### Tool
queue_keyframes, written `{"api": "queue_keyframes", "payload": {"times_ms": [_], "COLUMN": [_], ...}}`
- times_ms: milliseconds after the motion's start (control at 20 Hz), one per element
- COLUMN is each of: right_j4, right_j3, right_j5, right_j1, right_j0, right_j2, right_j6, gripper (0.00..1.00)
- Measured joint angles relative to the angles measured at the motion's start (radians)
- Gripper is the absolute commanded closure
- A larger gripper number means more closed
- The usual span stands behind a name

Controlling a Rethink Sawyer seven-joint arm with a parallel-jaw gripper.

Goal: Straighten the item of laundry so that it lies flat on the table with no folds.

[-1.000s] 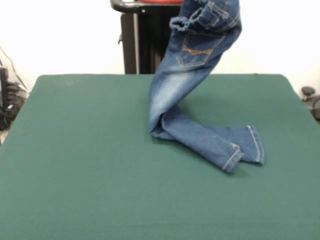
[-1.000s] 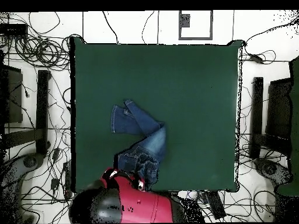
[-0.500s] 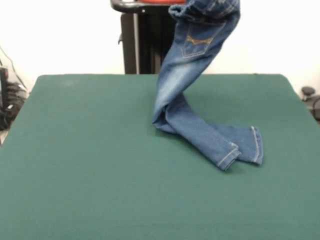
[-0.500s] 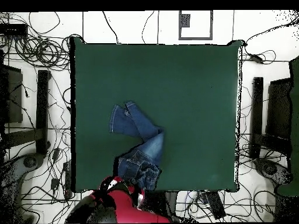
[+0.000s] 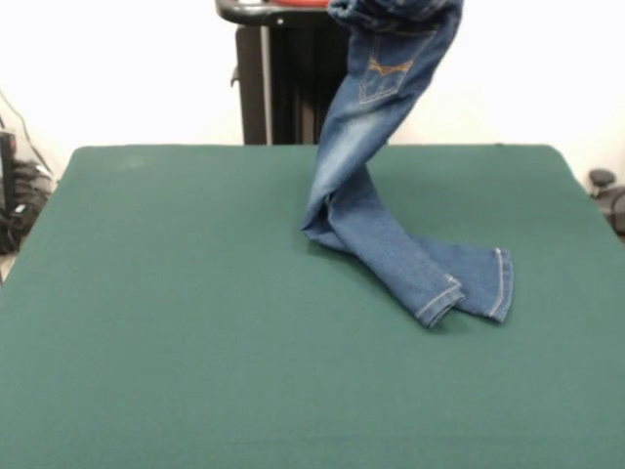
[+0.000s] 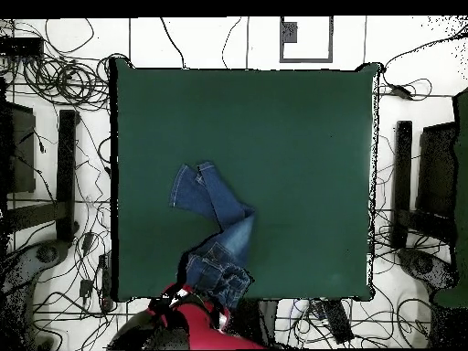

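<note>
The item of laundry, a pair of blue jeans (image 5: 371,225), hangs by its waist, which runs out of the front view at the top edge; a back pocket (image 5: 386,73) faces the camera. Its lower legs trail on the green table (image 5: 176,322), and the hems (image 5: 469,288) lie right of centre. In the overhead view the jeans (image 6: 224,228) stretch from the hems to a bunched waist at the table's (image 6: 302,146) bottom edge, against my red arm (image 6: 196,320). My gripper is shut on the waist, hidden by denim and arm.
A black pedestal (image 5: 278,78) stands behind the table's far edge. Cables (image 6: 64,82) lie on the floor around the table. Black stands flank it on the left (image 6: 66,174) and the right (image 6: 402,183). A white sheet with a dark square (image 6: 305,38) lies beyond the top edge.
The waist has risen and drawn back toward the pedestal. The hanging part has pulled straighter, and the legs on the table have been dragged a little the same way.
</note>
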Motion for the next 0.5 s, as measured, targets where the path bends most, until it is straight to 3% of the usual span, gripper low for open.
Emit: {"api": "queue_keyframes", "payload": {"times_ms": [500], "right_j4": [0.006], "right_j3": [-0.080], "right_j5": [0.101], "right_j1": [0.035], "right_j0": [-0.015], "right_j2": [0.000], "right_j6": [0.012], "gripper": [1.00]}}
